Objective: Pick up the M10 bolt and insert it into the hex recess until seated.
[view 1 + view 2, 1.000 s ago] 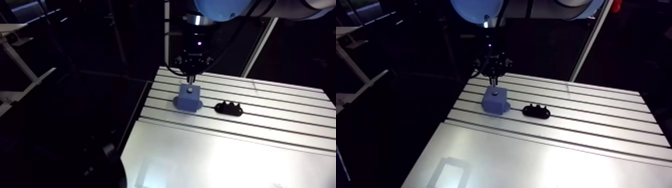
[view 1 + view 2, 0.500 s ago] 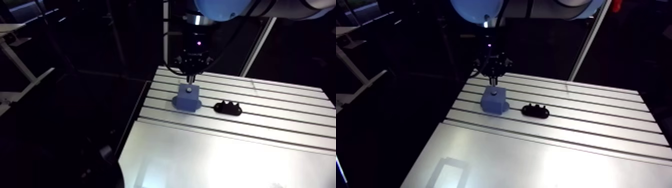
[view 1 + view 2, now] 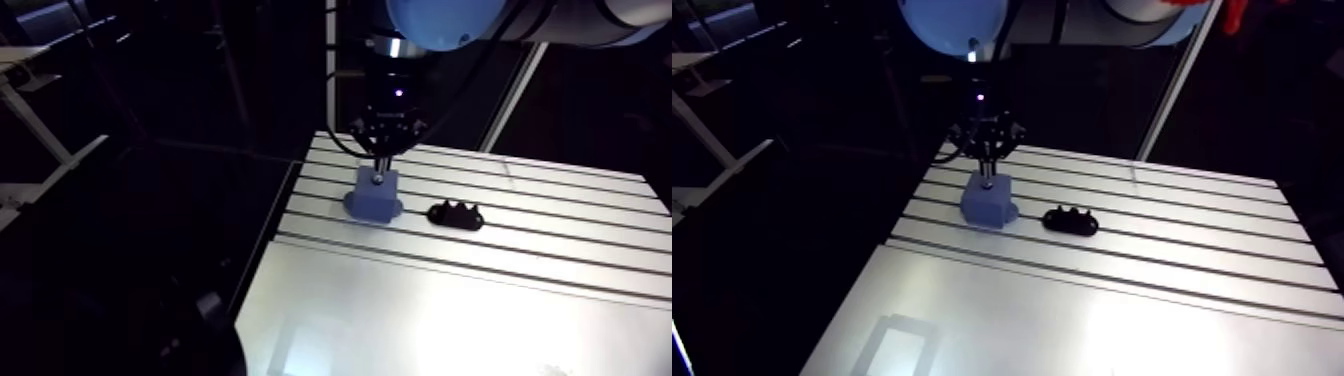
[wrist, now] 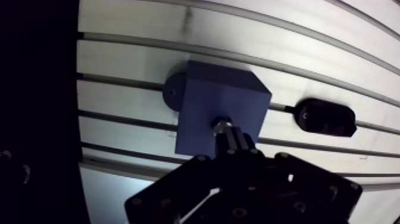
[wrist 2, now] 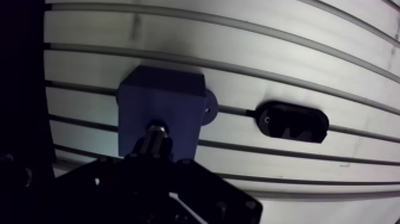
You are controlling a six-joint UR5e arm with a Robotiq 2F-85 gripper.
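A blue block with round mounting ears sits on the slotted table. My gripper hangs straight over the block's top face, not yet shut on the M10 bolt. The bolt's metal end points down and sits at the block's top; the hex recess is hidden under it. In the arm view the gripper comes down onto the blue block near the table's back left corner.
A black oblong fixture lies on the table to one side of the block, a short gap away; in the arm view this black fixture is right of the block. The table's left edge is close to the block.
The gripper has come down towards the bolt, from a little above the block to its top face. Block and black fixture have stayed put.
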